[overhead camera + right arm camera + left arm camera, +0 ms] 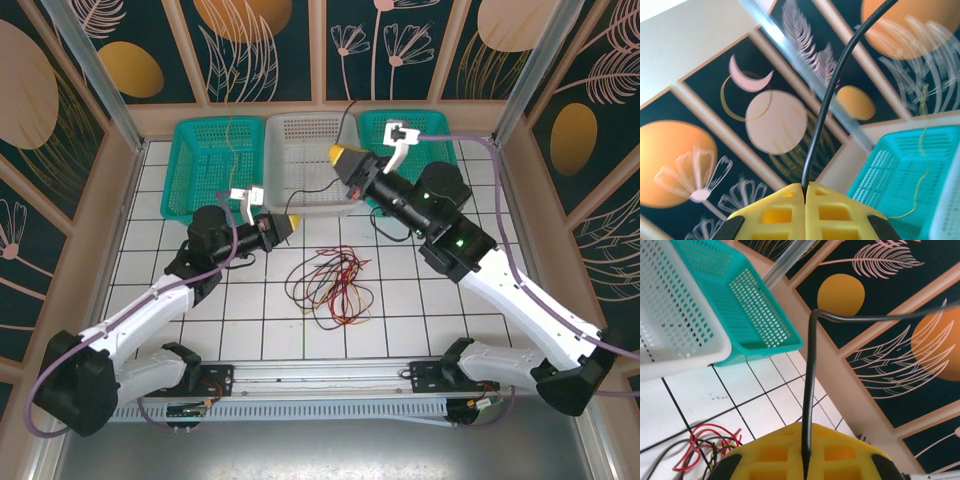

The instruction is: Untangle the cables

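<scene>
The cables lie partly as a loose tangle point(330, 285) of red, black and yellow wire on the white tiles between the arms; its red loops point(702, 440) show at the lower left of the left wrist view. One black cable point(810, 365) is stretched in the air between both grippers. My left gripper point(285, 225) point(807, 429) is shut on it just in front of the white basket. My right gripper point(345, 157) point(805, 186) is shut on the same black cable point(830, 110), raised over the white basket point(310, 160). A thin yellow cable point(235, 140) point(922, 150) lies in the left teal basket point(205, 170).
Three baskets line the back wall: the left teal one, the white one and a right teal one point(430, 130). Patterned walls with metal posts enclose the table. Purple arm hoses point(510, 260) trail along both arms. Open tiles lie around the tangle.
</scene>
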Robot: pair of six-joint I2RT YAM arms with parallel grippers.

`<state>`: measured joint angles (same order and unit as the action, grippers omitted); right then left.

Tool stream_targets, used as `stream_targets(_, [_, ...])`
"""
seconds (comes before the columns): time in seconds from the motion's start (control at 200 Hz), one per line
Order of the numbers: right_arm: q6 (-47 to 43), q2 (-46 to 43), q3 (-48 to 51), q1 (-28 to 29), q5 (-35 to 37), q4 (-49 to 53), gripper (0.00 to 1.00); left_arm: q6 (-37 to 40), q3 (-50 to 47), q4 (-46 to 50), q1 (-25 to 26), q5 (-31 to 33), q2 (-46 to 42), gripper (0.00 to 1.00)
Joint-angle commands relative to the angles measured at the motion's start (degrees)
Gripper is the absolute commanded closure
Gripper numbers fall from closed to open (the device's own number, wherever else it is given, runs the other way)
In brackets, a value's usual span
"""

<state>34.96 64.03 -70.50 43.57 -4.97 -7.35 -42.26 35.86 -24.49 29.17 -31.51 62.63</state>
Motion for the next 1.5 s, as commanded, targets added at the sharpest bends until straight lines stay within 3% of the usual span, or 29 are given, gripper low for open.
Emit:
stream_targets(0.0, [1.17, -0.6, -2.72, -4.49, 4.84, 3.55, 1.0, 6.86, -1.85, 0.43, 2.38, 1.02, -4.18, 1.0])
stream_targets(0.175, [3.33, 1.28, -3.29, -11.71, 2.75, 5.54, 1.0, 18.6, 0.61, 10.7, 8.32, 3.81, -5.42, 1.0])
stream_targets(0.31, [3.31, 3.39, -4.4, -11.93, 1.39, 6.09, 1.0, 24.37, 3.95, 16.66, 12.73, 4.49, -2.11, 1.0])
stream_targets(0.49, [2.92, 5.1, -5.49, -13.75, 0.71, 6.88, 1.0, 27.92, 9.33, 20.64, 17.5, 3.06, 5.66, 1.0])
stream_targets(0.681, [2.81, 5.75, -6.54, -14.25, -0.45, 7.35, 1.0, 27.14, 12.25, 20.45, 19.14, 0.51, 11.97, 1.0])
stream_targets(0.796, [2.39, 6.06, -7.06, -14.78, -0.74, 7.93, 1.0, 24.95, 12.7, 18.77, 19.15, 4.61, 12.14, 1.0])
stream_targets(0.896, [1.63, 6.5, -8.07, -16.13, -1.07, 8.61, 1.0, 22.27, 12.77, 17.58, 19.07, 11.12, 11.31, 0.65])
stream_targets(1.011, [-0.16, 7.52, -10.73, -18.62, -1.44, 9.62, 1.0, 18.59, 12.62, 17.68, 18.95, 21.35, 9.38, 0.43])
stream_targets(1.241, [-3.76, 12.86, -18.54, -25.82, -3.73, 11.47, 1.0, 14.4, 10.06, 19.88, 18.59, 34.9, 1.38, 0.22])
stream_targets(1.346, [-5.42, 16.47, -21.96, -28.95, -4.37, 12.8, 1.0, 11.81, 10.12, 24.05, 17.71, 40.46, -0.27, 0.21])
stream_targets(1.497, [-6.66, 21.01, -23.13, -32.84, -4.86, 13.35, 1.0, 8.4, 7.45, 24.32, 16.11, 37.65, -1.77, 0.21])
